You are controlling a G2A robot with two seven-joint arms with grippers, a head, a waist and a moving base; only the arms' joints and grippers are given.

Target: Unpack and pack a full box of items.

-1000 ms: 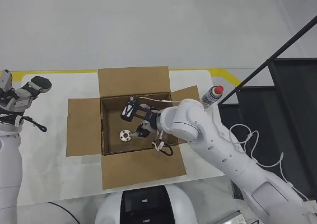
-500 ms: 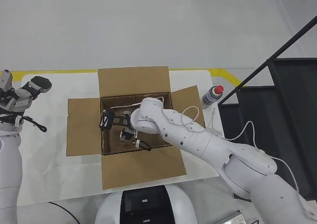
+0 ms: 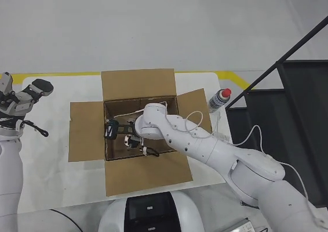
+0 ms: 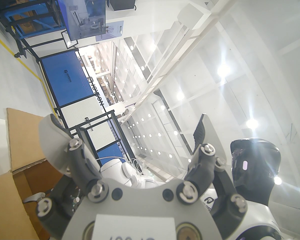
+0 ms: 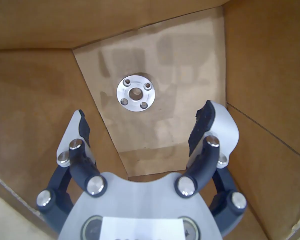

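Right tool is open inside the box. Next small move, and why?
Probably ease the right tool down and forward over the metal disc: its jaws stand open and empty, and the disc lies flat on the box floor, just ahead of the tool.

The right gripper has moved down and a little toward the left of the box, ending with the metal flange just ahead of its jaws.
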